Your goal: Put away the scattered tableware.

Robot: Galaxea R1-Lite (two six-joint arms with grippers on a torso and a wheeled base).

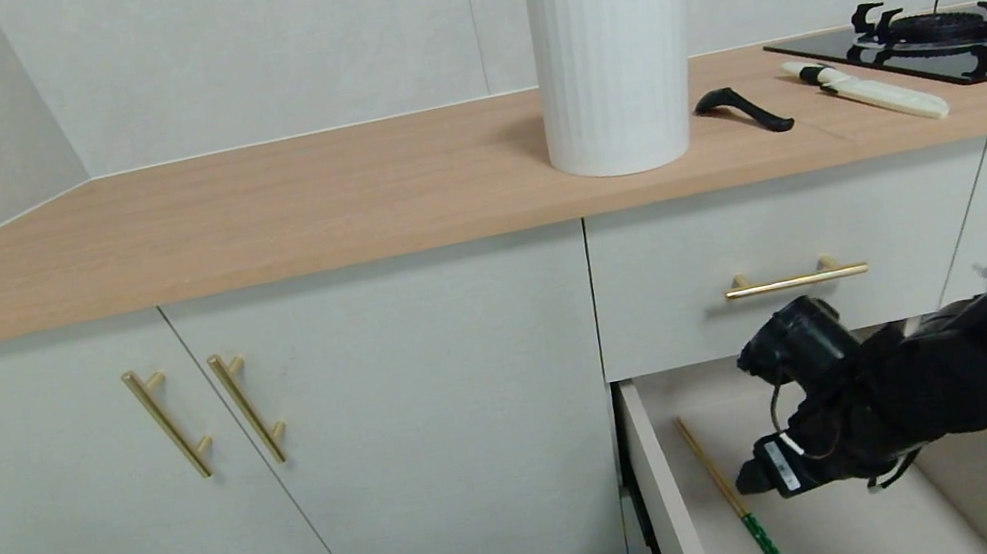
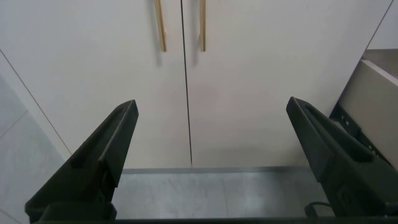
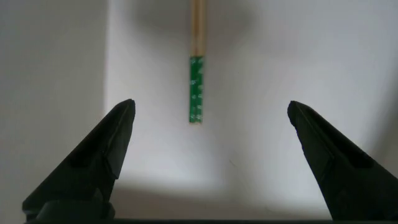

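A pair of wooden chopsticks with green patterned ends (image 1: pixel 734 499) lies on the floor of the open drawer (image 1: pixel 670 500) at the lower right; the same chopsticks show between my right fingers. My right gripper (image 3: pixel 211 162) hangs open over the drawer floor, close above the chopsticks' green ends, holding nothing. From the head, the right arm (image 1: pixel 861 405) reaches into the drawer. My left gripper (image 2: pixel 211 162) is open and low in front of the cabinet doors (image 2: pixel 186 93). On the counter lie a black utensil (image 1: pixel 743 107) and a white-bladed knife (image 1: pixel 867 91).
A tall white ribbed canister (image 1: pixel 611 48) stands on the wooden counter (image 1: pixel 238 210). A black gas hob (image 1: pixel 949 39) sits at the right end. Gold handles (image 1: pixel 208 416) mark the double doors; a closed drawer with a gold handle (image 1: pixel 796 277) is above the open one.
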